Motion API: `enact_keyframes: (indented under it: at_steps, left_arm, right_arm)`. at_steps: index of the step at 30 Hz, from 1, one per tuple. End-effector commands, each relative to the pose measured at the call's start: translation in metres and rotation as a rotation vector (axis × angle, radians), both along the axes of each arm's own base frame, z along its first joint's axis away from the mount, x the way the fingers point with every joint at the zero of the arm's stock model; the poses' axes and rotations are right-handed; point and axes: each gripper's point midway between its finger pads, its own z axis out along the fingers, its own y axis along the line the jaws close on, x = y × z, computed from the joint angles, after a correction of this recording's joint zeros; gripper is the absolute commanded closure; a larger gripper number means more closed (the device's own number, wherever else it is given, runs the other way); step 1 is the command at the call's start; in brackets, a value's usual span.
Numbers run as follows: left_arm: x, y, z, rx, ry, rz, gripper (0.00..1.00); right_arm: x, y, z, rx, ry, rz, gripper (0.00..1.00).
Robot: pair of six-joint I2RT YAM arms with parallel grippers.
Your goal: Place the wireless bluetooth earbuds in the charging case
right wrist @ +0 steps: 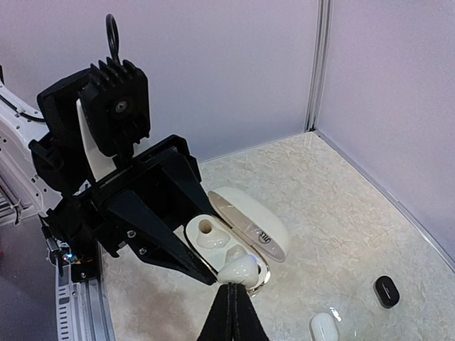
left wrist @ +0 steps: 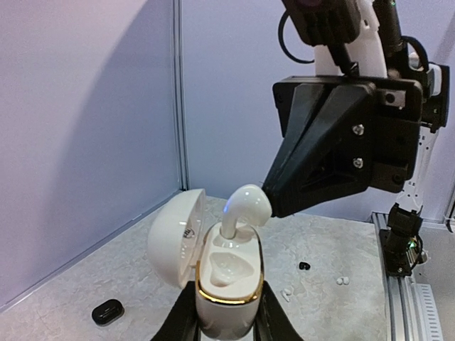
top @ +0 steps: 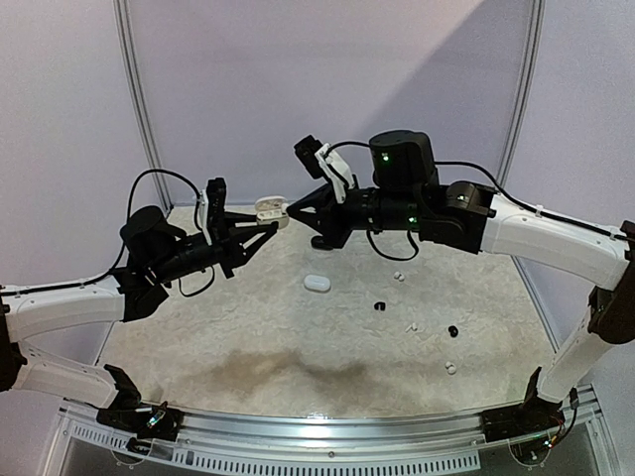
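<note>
We see both arms raised above the table [top: 248, 337] and reaching toward each other over its far middle. The left gripper [top: 266, 220] comes in from the left and clamps the open white charging case [left wrist: 227, 280] by its base, lid hinged back. The right gripper [right wrist: 232, 291] comes in from the right with its fingers pressed together, tips against the head of a white earbud [left wrist: 245, 204] whose stem stands in the far socket. They do not pinch it. The near socket shows bare. Below, well apart from the arms, lie a closed white case [top: 317, 284], a black case [left wrist: 106, 311], two black buds [top: 378, 305] and small white buds [top: 410, 325] to the right, with open mat near the front rail.
</note>
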Motion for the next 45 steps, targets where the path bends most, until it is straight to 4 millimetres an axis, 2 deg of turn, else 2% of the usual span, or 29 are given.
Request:
enact_keyframes:
  at_steps: [1, 9, 15, 18, 20, 22, 23, 24, 26, 28, 29, 32, 33, 37, 40, 42, 45]
  left_arm:
    - [0.0, 0.0, 0.008, -0.003, -0.024, -0.001, 1.0]
    - [0.0, 0.0, 0.006, -0.001, -0.021, -0.001, 1.0]
    - [0.0, 0.002, 0.006, -0.007, -0.02, 0.006, 1.0]
    - [0.0, 0.002, 0.004, -0.004, -0.015, 0.012, 1.0]
    - [0.001, 0.003, 0.003, -0.004, -0.011, 0.018, 1.0]
    - [0.002, 0.003, 0.003, -0.006, -0.011, 0.021, 1.0]
    - [0.002, 0.003, 0.003, -0.005, -0.011, 0.021, 1.0]
    - [0.002, 0.003, 0.003, -0.005, -0.011, 0.022, 1.0]
    - [0.002, 0.003, 0.002, -0.005, -0.012, 0.023, 1.0]
    - [0.002, 0.003, 0.002, -0.005, -0.012, 0.024, 1.0]
    - [0.002, 0.003, 0.002, -0.005, -0.011, 0.024, 1.0]
    - [0.003, 0.003, 0.002, -0.003, -0.009, 0.025, 1.0]
    - [0.003, 0.003, 0.002, -0.002, -0.01, 0.025, 1.0]
    - [0.002, 0.002, 0.0, 0.001, -0.007, 0.02, 1.0]
    - [0.002, 0.002, 0.001, 0.0, -0.008, 0.017, 1.0]
    - [0.001, 0.003, 0.001, -0.001, -0.008, 0.016, 1.0]
    - [0.001, 0.003, 0.0, 0.002, -0.005, 0.019, 1.0]
  right_arm:
    - [0.004, 0.008, 0.007, 0.022, -0.007, 0.014, 1.0]
    - [0.004, 0.013, 0.006, 0.024, -0.005, 0.026, 1.0]
    - [0.003, 0.008, 0.005, 0.004, 0.003, 0.018, 1.0]
    - [0.009, -0.004, 0.022, 0.032, -0.003, -0.019, 1.0]
    - [0.02, -0.02, 0.036, 0.059, 0.017, -0.08, 1.0]
    - [0.045, -0.046, 0.041, 0.065, 0.089, -0.208, 0.98]
    - [0.064, -0.068, 0.033, 0.036, 0.153, -0.311, 0.94]
    - [0.073, -0.085, 0.024, 0.017, 0.239, -0.396, 0.9]
    - [0.101, -0.134, -0.012, -0.101, 0.365, -0.644, 0.8]
    - [0.109, -0.177, -0.05, -0.235, 0.495, -0.838, 0.72]
    - [0.107, -0.192, -0.067, -0.309, 0.554, -0.89, 0.67]
    - [0.093, -0.211, -0.133, -0.512, 0.763, -0.978, 0.51]
    - [0.087, -0.215, -0.158, -0.586, 0.834, -0.992, 0.48]
    - [0.061, -0.225, -0.225, -0.812, 1.006, -1.018, 0.43]
    - [0.047, -0.235, -0.266, -0.95, 1.077, -1.031, 0.43]
    - [0.042, -0.239, -0.283, -0.989, 1.092, -1.041, 0.43]
    - [0.039, -0.243, -0.298, -0.996, 1.095, -1.061, 0.43]
